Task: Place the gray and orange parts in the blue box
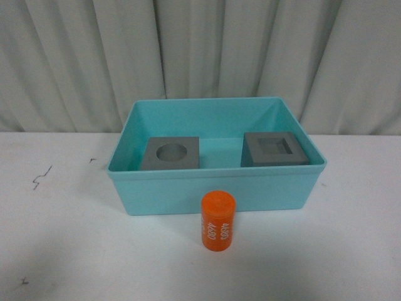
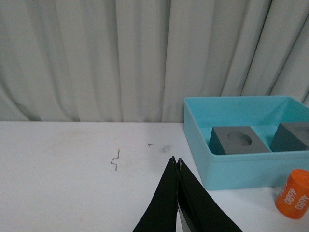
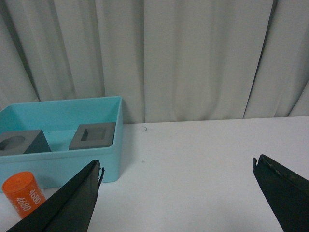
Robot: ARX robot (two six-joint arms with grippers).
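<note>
Resting in the bin (image 1: 263, 191): round-hole cube (image 1: 170, 154), square-hole cube (image 1: 274, 150); orange cylinder (image 1: 217, 221) stands just outside; left gripper (image 2: 177, 163) clenched empty, right gripper (image 3: 177, 165) released.

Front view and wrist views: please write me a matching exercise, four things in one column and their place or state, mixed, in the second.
1. gray cube with round recess
2. gray cube with square recess
3. orange cylinder
4. right gripper

A. on the table, before the blue box
B. in the box, right half
C. open
D. in the box, left half

Pairs: 1-D, 2-B, 3-A, 4-C.
</note>
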